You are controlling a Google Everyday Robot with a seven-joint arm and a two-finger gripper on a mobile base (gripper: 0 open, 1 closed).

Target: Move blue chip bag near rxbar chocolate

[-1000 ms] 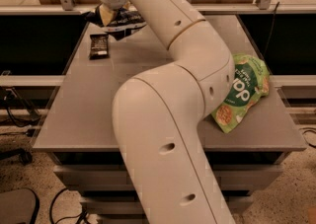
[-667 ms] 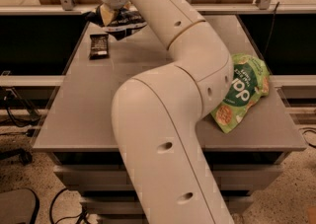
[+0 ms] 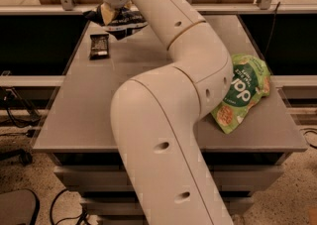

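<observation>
The end effector [image 3: 110, 15] sits at the far left corner of the desk [image 3: 84, 115], at the tip of the long white arm [image 3: 168, 95]. That arm rises from the bottom of the view, bends in a thick elbow over the middle of the desk, and reaches away toward the back edge. The end effector is right against the blue chip bag [image 3: 128, 23], meeting it near the bag's middle. Whether it is clamped on the bag or only resting against it cannot be told from this angle, since the wrist covers the grasping part from above.

The blue chip bag is crumpled and dark, with pale edges. It is at the back of the desk, stretching to both sides of the end effector. Whether it is lifted off the surface or resting on it cannot be told.

The chocolate bar [image 3: 99, 45] lies flat on the desk just in front of the bag and slightly to its left. It is near the bag, with a narrow strip of grey surface between them. It is a small dark rectangle with its long side running front to back.

A large light-green bag [image 3: 241, 90] lies well apart from both, by the desk's right edge, partly tucked behind the arm's elbow.
</observation>
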